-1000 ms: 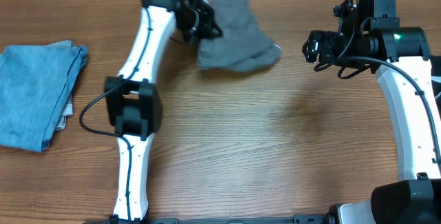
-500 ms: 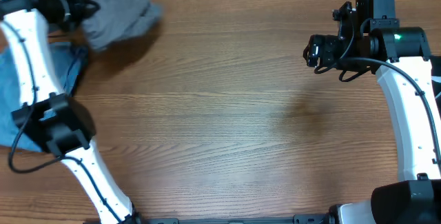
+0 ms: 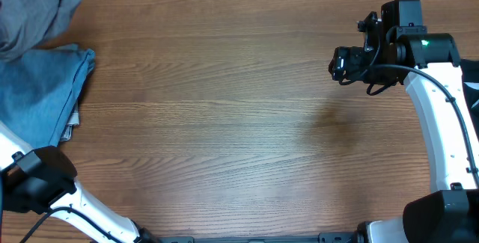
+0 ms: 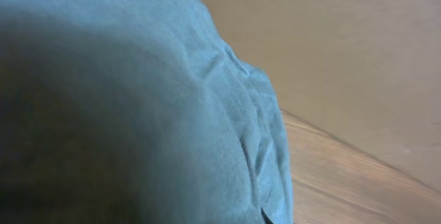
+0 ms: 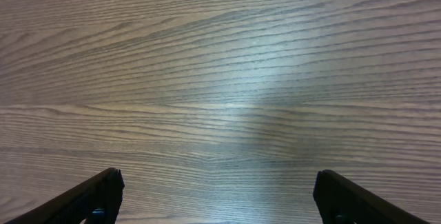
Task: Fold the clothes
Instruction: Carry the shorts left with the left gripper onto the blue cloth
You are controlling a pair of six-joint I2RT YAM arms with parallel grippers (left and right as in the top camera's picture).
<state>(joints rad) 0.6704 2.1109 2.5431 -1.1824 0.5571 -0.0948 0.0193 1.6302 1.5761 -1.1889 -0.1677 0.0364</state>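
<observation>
Your left jaws are closed and hidden in the shorts (image 3: 30,7), which hang bunched above the desk's far-left corner, cut off by the frame. You cannot read a long axis or heading from the bunch. Just nearside of those jaws lies the blue garment (image 3: 37,101), its far edge under the shorts. Open wood-grain desk (image 3: 224,123) runs across to your right jaws. They stand wide apart, with only wood between them.
</observation>
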